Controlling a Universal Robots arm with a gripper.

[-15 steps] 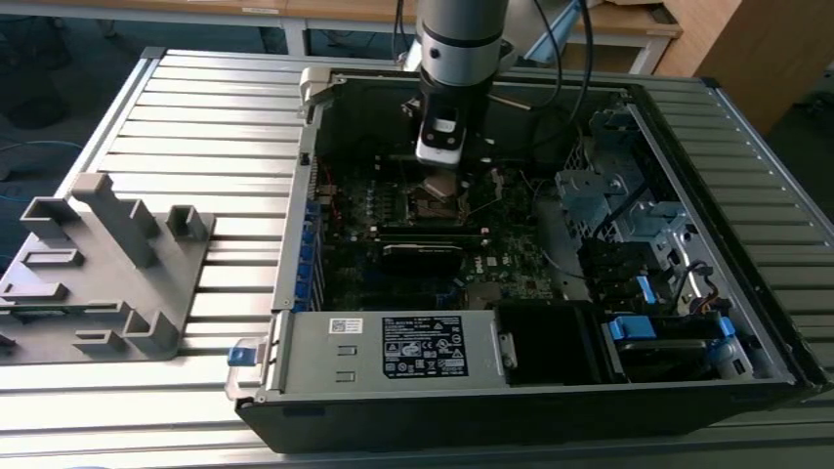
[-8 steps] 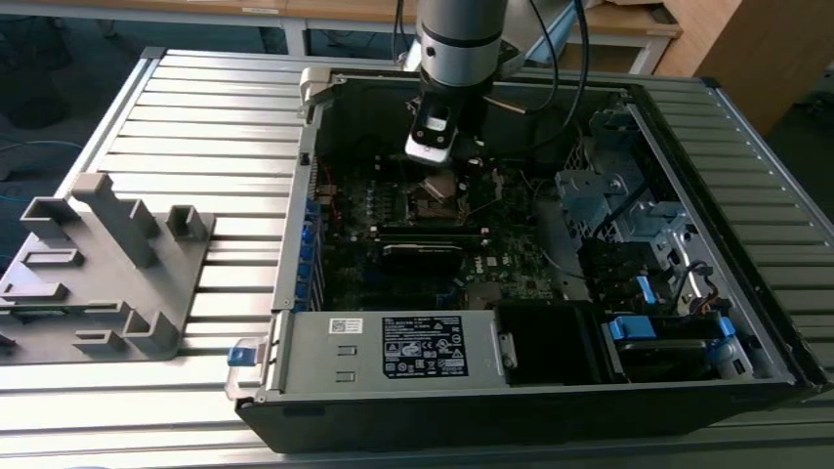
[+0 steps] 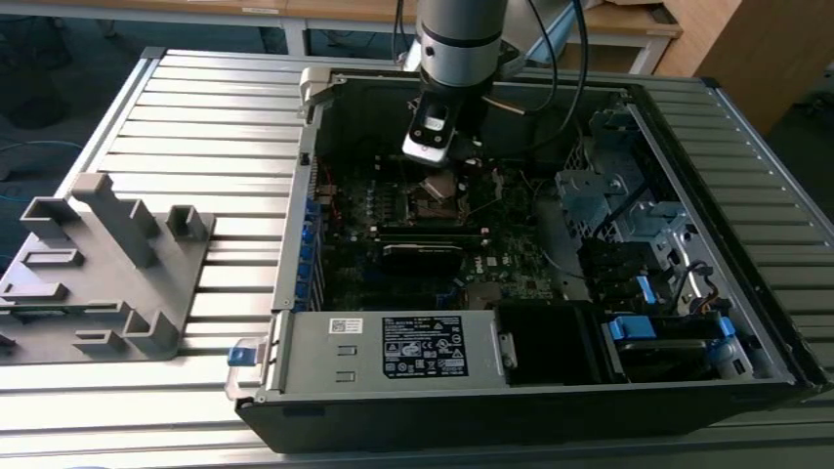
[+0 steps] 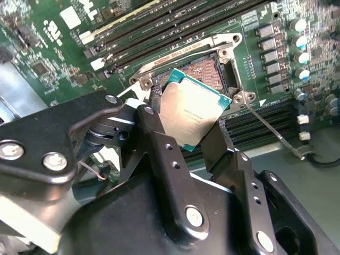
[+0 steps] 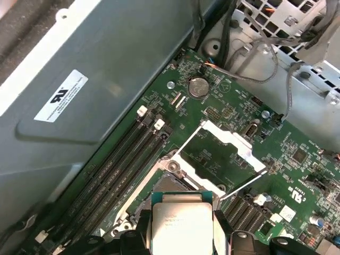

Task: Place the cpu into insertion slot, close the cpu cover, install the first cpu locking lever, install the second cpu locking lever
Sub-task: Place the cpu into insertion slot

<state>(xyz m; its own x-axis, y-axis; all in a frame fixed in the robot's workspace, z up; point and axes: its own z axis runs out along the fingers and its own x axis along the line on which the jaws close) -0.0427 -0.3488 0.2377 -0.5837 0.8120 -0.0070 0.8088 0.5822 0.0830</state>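
Ribbed metal tabletop [image 3: 195, 107] carries an open computer case [image 3: 391, 366] lying on its side, with the arm reaching down into it. Grey plastic fixture [image 3: 111, 264] sits on the exterior view's left, well apart from the case.

Hand [image 4: 186, 119] is clenched on the cpu [image 4: 194, 109], one black finger on each of two opposite edges and the metal face toward the camera. In both wrist views the chip hangs just over the insertion slot [image 4: 210, 71]. It looks tilted against the slot's rim and not seated (judgement, I can't see contact). The cpu cover [image 5: 236, 142] is swung open and lies back from the slot. A thin wire locking lever [image 4: 268, 127] sticks out to one side, unlatched.

Risks as I read them:
- The chip goes down skewed, so a corner catches the silver rim and rides up instead of dropping flat.
- Slot contacts get bent if it is pressed while rotated or off-centre.
- Fingers bump the frame around the slot, because there is little room either side.
- The chip slips in a thin-edge grip.
- The open cover could tip forward onto the chip.
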